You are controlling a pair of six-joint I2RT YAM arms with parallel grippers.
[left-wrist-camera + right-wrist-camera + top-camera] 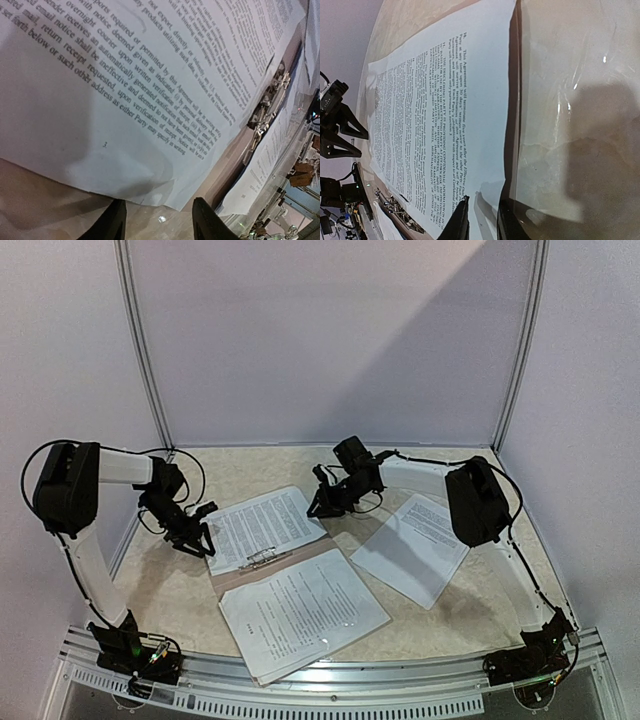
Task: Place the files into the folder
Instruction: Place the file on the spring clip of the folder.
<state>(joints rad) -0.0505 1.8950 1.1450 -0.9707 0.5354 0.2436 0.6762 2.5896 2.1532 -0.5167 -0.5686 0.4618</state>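
From above, we see the folder (235, 578) lying open mid-table, its metal clip (262, 560) at the spine. One printed sheet (265, 527) covers its far half and a stack of files (300, 612) its near half. A third stack (412, 547) lies on the table to the right, apart from the folder. The left gripper (200, 540) is at the far sheet's left edge and the right gripper (322, 505) at its right corner.

On the left wrist, we find the left gripper (160, 220) spread, the sheet (125, 90) ending just at its fingertips (nothing is caught between them).

On the right wrist, the right gripper (482, 225) has its fingers close together with the sheet (445, 100) edge in the gap. They do not pinch it.
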